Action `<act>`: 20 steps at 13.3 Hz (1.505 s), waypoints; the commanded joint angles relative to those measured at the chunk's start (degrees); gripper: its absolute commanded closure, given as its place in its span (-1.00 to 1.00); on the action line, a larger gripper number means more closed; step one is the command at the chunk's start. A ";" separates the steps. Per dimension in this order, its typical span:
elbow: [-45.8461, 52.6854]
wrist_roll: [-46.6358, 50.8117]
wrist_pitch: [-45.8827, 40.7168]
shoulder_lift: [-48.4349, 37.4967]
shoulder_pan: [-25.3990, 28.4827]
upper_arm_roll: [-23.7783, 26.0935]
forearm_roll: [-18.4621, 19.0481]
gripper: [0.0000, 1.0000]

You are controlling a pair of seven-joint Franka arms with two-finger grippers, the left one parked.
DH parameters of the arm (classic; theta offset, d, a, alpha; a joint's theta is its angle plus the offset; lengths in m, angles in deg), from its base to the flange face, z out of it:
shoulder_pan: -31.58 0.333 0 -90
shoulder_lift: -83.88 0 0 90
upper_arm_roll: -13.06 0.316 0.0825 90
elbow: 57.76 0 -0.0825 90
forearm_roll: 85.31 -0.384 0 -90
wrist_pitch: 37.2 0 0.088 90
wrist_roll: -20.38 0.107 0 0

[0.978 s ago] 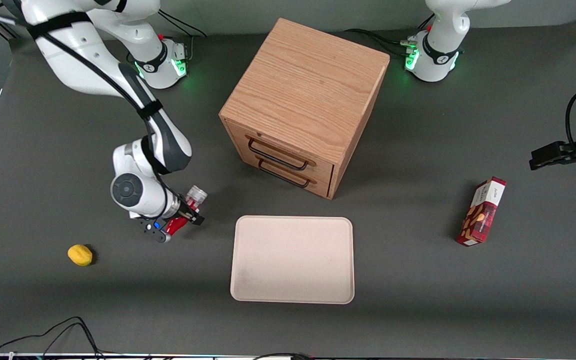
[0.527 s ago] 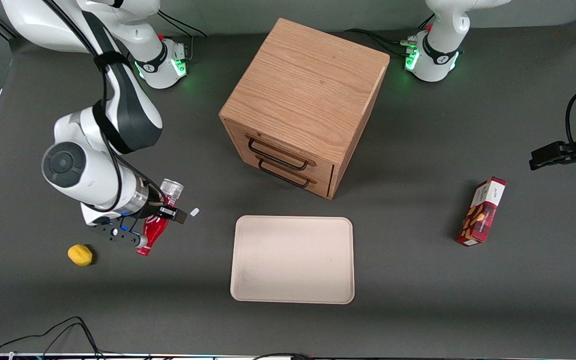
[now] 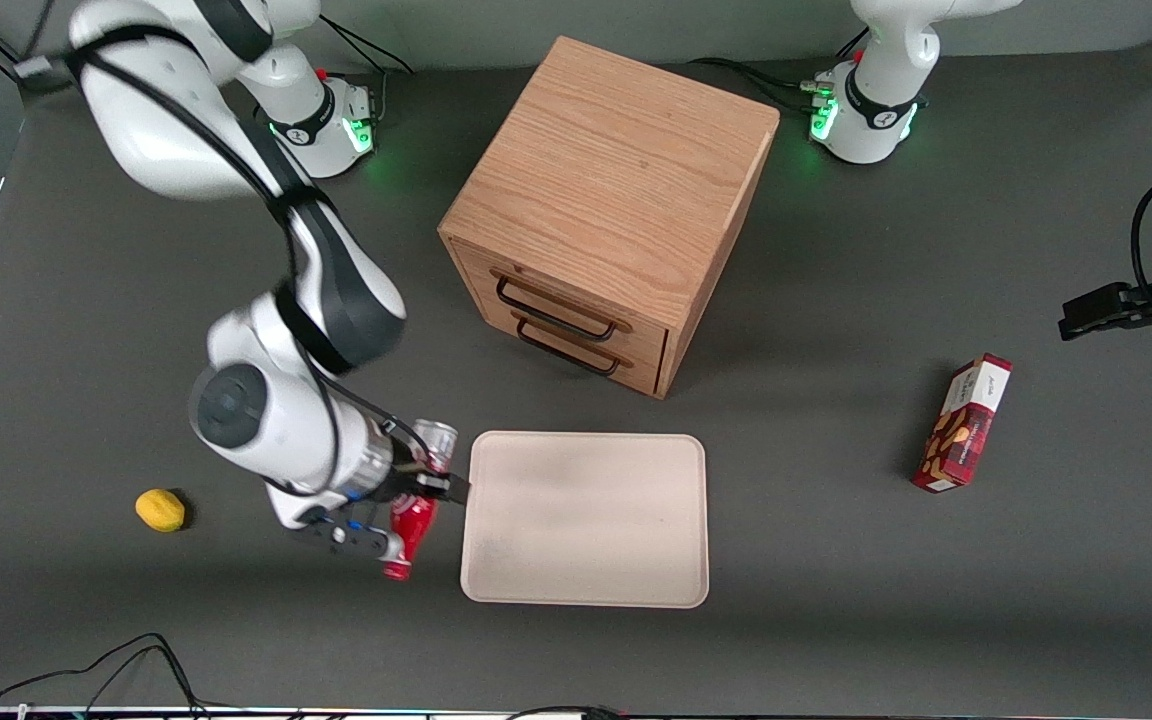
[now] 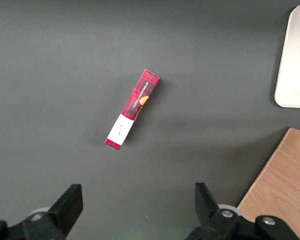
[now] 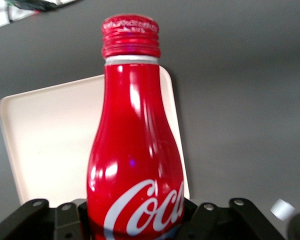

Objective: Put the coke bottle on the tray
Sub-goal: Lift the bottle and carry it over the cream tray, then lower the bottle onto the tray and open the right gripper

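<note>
My gripper, clamped on the coke bottle, hangs just beside the tray edge on the working arm's end, and I see bare tray surface from there toward the parked arm's end. The wooden drawer cabinet stands farther from the front camera than my gripper. The lemon lies well apart, toward the working arm's end.

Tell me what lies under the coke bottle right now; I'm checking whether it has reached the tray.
Held by the gripper, the coke bottle hangs over bare table beside the tray. The spot directly beneath it is bare.
</note>
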 commanded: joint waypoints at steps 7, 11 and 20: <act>6.11 -1.04 12.30 15.11 2.97 -0.17 0.69 1.00; 5.76 -0.95 13.27 15.73 3.32 -0.34 1.04 -0.99; 5.06 -0.86 13.63 15.65 3.59 -0.35 2.89 -1.00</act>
